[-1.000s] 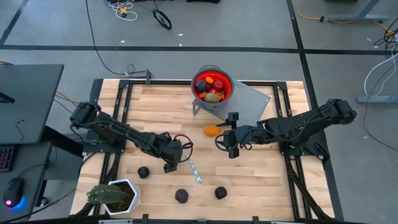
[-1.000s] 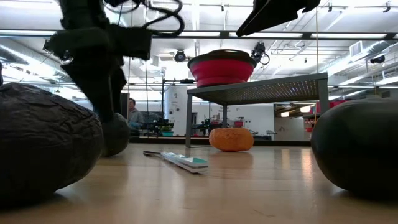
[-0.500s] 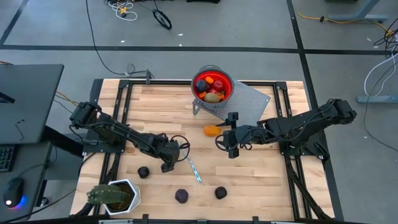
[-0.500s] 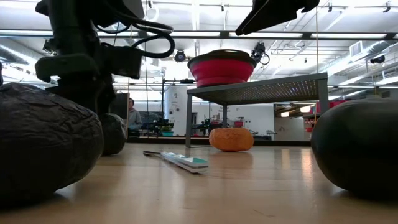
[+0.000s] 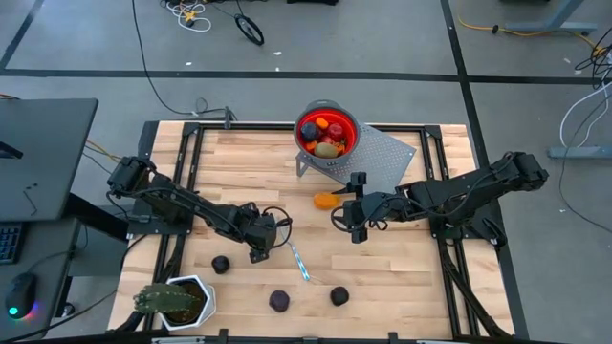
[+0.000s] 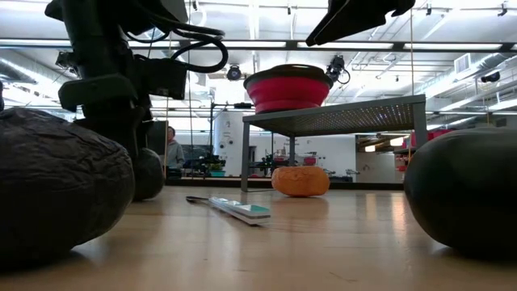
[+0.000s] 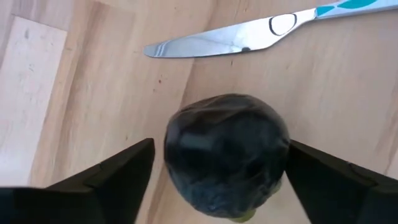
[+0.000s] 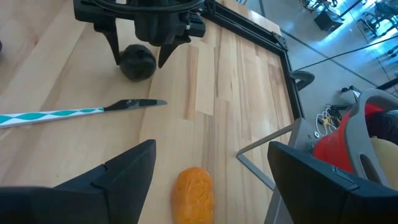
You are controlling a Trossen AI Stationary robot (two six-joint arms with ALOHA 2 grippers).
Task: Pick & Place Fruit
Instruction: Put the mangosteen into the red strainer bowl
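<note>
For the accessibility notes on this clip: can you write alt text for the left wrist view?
A dark, wrinkled round fruit sits on the wooden table between the left gripper's two open dark fingers, which flank it without visibly touching it. Beyond it lies a silver knife with a teal-patterned handle.

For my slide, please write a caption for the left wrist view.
Left tool open astride a dark fruit on the wooden table, with a knife beyond.

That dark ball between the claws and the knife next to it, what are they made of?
Dark fruit: probably soft plastic or rubber, with a wrinkled, faintly glossy skin. Knife: the blade looks like polished metal, since it reflects light; the teal-and-white patterned handle looks plastic, though that is less certain.
</note>
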